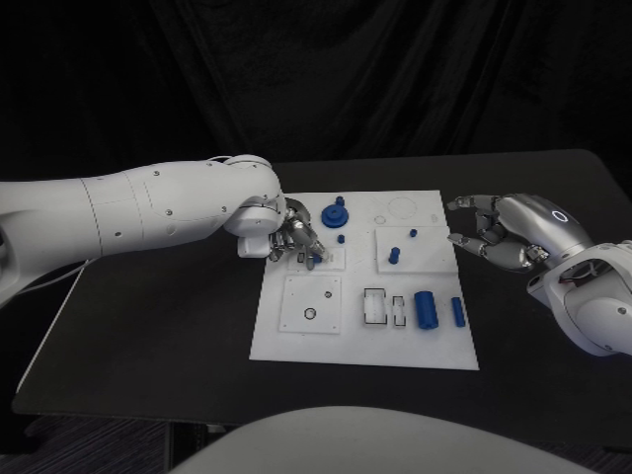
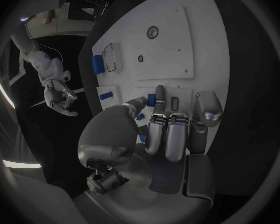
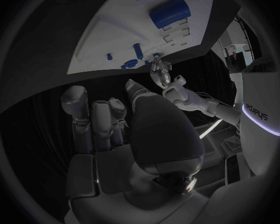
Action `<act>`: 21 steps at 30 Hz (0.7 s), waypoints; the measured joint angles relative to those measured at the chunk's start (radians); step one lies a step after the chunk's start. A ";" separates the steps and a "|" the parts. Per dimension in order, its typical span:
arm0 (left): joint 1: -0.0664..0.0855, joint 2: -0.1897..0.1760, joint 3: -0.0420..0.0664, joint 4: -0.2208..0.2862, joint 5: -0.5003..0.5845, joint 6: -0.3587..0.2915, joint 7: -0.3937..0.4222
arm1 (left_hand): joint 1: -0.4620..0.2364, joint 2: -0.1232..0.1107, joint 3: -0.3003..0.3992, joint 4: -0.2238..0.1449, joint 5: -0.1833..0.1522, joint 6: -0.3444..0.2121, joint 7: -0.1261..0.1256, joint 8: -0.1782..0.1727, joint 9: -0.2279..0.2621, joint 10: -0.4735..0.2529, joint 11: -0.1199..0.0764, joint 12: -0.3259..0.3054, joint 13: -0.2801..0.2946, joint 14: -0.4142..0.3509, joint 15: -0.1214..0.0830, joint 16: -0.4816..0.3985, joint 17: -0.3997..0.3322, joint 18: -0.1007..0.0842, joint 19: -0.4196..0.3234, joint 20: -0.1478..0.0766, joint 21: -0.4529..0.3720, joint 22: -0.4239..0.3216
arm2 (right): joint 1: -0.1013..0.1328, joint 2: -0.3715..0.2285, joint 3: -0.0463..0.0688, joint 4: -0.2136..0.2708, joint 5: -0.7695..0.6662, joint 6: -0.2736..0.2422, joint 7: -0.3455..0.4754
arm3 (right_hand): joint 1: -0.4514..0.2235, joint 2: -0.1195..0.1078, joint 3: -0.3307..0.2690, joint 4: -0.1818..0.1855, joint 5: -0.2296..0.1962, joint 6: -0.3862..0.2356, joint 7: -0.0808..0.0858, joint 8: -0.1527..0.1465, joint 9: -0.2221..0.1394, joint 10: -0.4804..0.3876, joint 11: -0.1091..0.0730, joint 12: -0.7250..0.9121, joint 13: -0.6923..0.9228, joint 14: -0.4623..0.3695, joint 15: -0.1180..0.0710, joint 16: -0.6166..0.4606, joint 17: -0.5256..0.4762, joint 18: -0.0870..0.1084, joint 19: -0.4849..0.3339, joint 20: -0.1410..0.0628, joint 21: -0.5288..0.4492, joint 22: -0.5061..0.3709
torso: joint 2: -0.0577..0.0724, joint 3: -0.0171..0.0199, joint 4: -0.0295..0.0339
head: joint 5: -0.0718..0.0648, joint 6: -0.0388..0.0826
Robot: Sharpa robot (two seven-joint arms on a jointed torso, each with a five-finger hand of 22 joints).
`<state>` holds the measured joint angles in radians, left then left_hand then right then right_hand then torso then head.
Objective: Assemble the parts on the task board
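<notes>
The white task board (image 1: 366, 336) lies mid-table. My left hand (image 1: 290, 237) hangs over its near-left upper plate, fingers pointing down; a small blue part (image 2: 150, 100) sits pinched between thumb and a fingertip, beside a dark slot (image 2: 174, 103). A blue geared piece (image 1: 335, 213) and a small peg (image 1: 342, 238) stand just right of that hand. Two more blue pegs (image 1: 413, 234) (image 1: 395, 257) stand on the upper right plate. A thick blue cylinder (image 1: 425, 308) and a slim blue bar (image 1: 458, 311) lie lower right. My right hand (image 1: 509, 232) hovers off the board's right edge, fingers loosely curled and apart, holding nothing.
A dark ring (image 1: 309, 314) lies on the lower left plate, and two outlined rectangular sockets (image 1: 386, 307) sit beside the cylinder. Black table (image 1: 160, 326) surrounds the board, with its edges at the left and front. The left forearm (image 1: 131, 212) reaches over the table's left side.
</notes>
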<state>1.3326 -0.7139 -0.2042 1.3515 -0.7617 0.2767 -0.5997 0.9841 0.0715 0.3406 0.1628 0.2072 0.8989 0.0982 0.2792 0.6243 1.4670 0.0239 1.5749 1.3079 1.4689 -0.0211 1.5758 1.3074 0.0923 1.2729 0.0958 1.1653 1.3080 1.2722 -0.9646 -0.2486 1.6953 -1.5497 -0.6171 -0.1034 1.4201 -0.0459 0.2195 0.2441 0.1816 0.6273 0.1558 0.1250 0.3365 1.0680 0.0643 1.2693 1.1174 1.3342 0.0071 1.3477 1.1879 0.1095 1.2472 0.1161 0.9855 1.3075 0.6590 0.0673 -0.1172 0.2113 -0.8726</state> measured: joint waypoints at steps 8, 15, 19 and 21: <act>-0.001 -0.002 0.001 0.000 0.002 0.000 0.003 | -0.032 0.011 -0.061 0.053 -0.027 0.006 0.002 -0.009 0.006 0.000 0.000 0.000 0.000 0.000 0.000 0.000 0.000 0.000 0.040 0.001 0.050 0.000 | 0.000 0.000 0.000 0.000 0.000 0.006 0.000 | 0.000 0.000 0.000 0.000 0.000 0.000 0.000 0.000 0.000 0.000 0.000 0.000 0.000 0.000 0.000 0.000 0.000 0.000 0.000 0.000 0.000 0.000 | 0.000 -0.0001 0.0001 | 0.002 0.000; -0.003 -0.008 0.000 0.003 0.004 -0.007 0.007 | -0.068 0.025 -0.116 0.105 -0.071 0.008 0.000 0.002 0.052 0.000 0.000 0.000 0.000 0.000 0.000 0.000 0.000 0.000 0.074 0.002 0.099 0.000 | -0.001 0.000 0.000 -0.001 0.001 0.012 -0.001 | 0.000 0.000 0.000 0.000 0.000 0.000 0.000 0.000 0.000 0.000 0.000 0.000 0.000 0.000 0.000 0.000 0.000 0.000 0.000 0.000 0.000 0.000 | 0.000 -0.0003 0.0003 | 0.003 0.000; -0.005 -0.010 -0.001 0.006 0.004 -0.013 0.008 | -0.063 0.030 -0.141 0.107 -0.071 0.007 0.000 0.053 0.115 0.000 0.000 0.000 0.000 0.000 0.000 0.000 0.000 0.000 0.077 -0.001 0.107 0.000 | -0.001 0.000 0.000 -0.002 0.001 0.015 -0.001 | 0.000 0.000 0.000 0.000 0.000 0.000 0.000 0.000 -0.001 0.000 0.000 0.000 0.000 0.000 0.000 0.000 0.000 0.000 0.000 0.000 0.000 0.000 | 0.000 -0.0003 0.0003 | 0.005 0.000; -0.006 -0.012 -0.002 0.007 0.004 -0.016 0.008 | -0.056 0.037 -0.146 0.108 -0.072 0.001 -0.006 0.075 0.145 0.000 0.000 0.000 0.000 0.000 0.000 0.000 0.000 0.000 0.081 -0.005 0.109 0.000 | -0.001 0.001 0.000 -0.002 0.001 0.017 -0.001 | 0.000 0.000 0.000 0.000 0.000 0.000 0.000 0.000 -0.001 0.000 0.000 0.000 0.000 0.000 0.000 0.000 0.000 0.000 0.000 0.000 0.000 0.000 | 0.000 -0.0003 0.0004 | 0.006 0.000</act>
<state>1.3265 -0.7258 -0.2058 1.3587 -0.7575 0.2607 -0.5921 0.9277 0.1081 0.1942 0.2704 0.1357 0.9004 0.0920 0.3545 0.7688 1.4670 0.0239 1.5749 1.3079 1.4688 -0.0212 1.5758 1.3074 0.0921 1.3537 0.0909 1.2743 1.3078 1.2715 -0.9641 -0.2486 1.6936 -1.5489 -0.6002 -0.1048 1.4201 -0.0459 0.2195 0.2441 0.1815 0.6272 0.1558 0.1250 0.3355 1.0681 0.0643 1.2693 1.1175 1.3342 0.0071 1.3477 1.1880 0.1095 1.2472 0.1161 0.9855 1.3075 0.6589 0.0670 -0.1168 0.2170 -0.8726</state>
